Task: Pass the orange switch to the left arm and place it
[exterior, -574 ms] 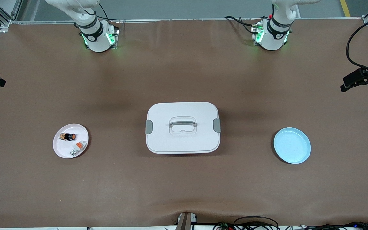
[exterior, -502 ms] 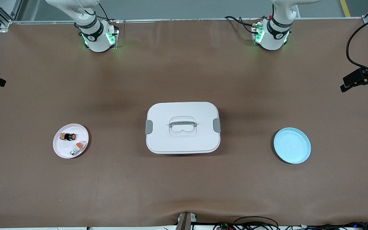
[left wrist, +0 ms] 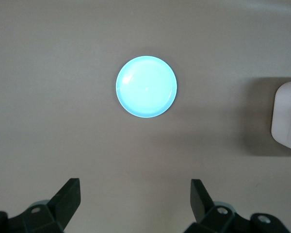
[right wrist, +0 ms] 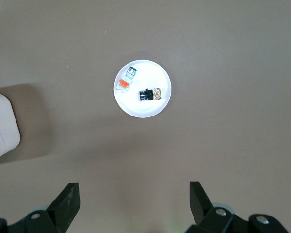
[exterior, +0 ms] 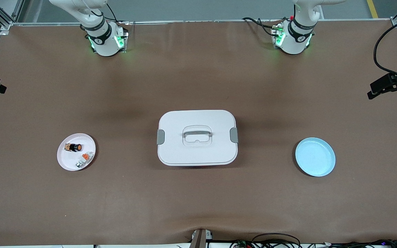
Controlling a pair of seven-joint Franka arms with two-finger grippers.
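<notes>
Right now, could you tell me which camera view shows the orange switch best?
The front view: the orange switch shows its round orange face on the pink plate. The right wrist view shows it from above; the left wrist view misses it.

We see the tiny black cylindrical push-button with a round orange face (exterior: 74, 147), the orange switch, lying on its side toward the right arm's end of the table. The large white rounded-rectangle plastic box with grey side latches (exterior: 197, 137) sits closed mid-table, well apart from it, its recessed handle lying flat in the lid.
</notes>
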